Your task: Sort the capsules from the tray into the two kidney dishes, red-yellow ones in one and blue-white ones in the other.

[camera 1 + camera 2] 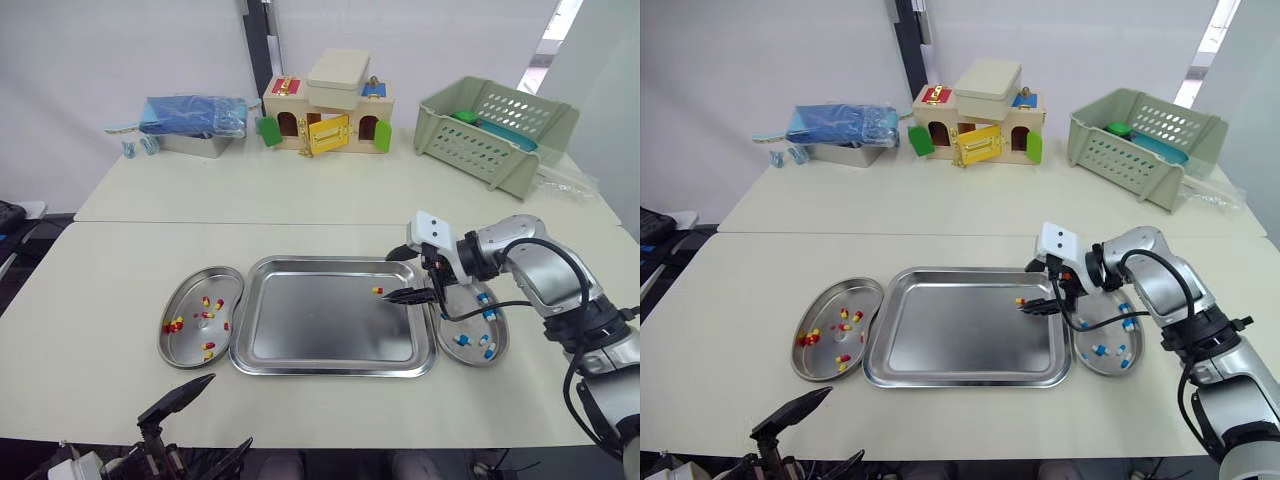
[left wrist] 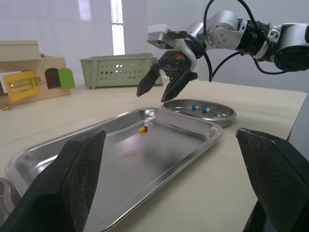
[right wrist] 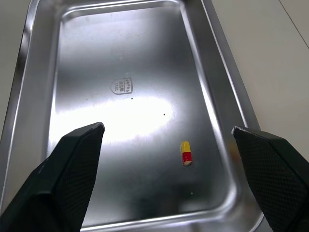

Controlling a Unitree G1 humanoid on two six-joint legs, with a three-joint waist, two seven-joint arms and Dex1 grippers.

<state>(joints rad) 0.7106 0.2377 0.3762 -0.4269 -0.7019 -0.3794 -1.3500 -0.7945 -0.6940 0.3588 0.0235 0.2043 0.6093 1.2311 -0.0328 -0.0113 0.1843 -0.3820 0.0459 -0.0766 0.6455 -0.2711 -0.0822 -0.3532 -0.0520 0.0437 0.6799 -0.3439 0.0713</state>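
Observation:
A steel tray [image 1: 300,345] lies on the table with one red-yellow capsule [image 1: 377,291] near its far right corner, also seen from the right wrist as the capsule [image 3: 186,152]. The left kidney dish [image 1: 178,345] holds several red-yellow capsules. The right kidney dish [image 1: 497,345] holds several blue-white capsules. My right gripper [image 1: 392,277] hovers open just above the tray's right end, with the capsule below and between its spread fingers and nothing held. My left gripper [image 1: 213,422] is open and empty, low at the table's near edge, in front of the left dish.
At the back of the table stand a wooden toy house [image 1: 325,118], a green plastic basket [image 1: 495,130] to the right and a blue bag on a metal box [image 1: 195,122] to the left. Bare tabletop lies between them and the tray.

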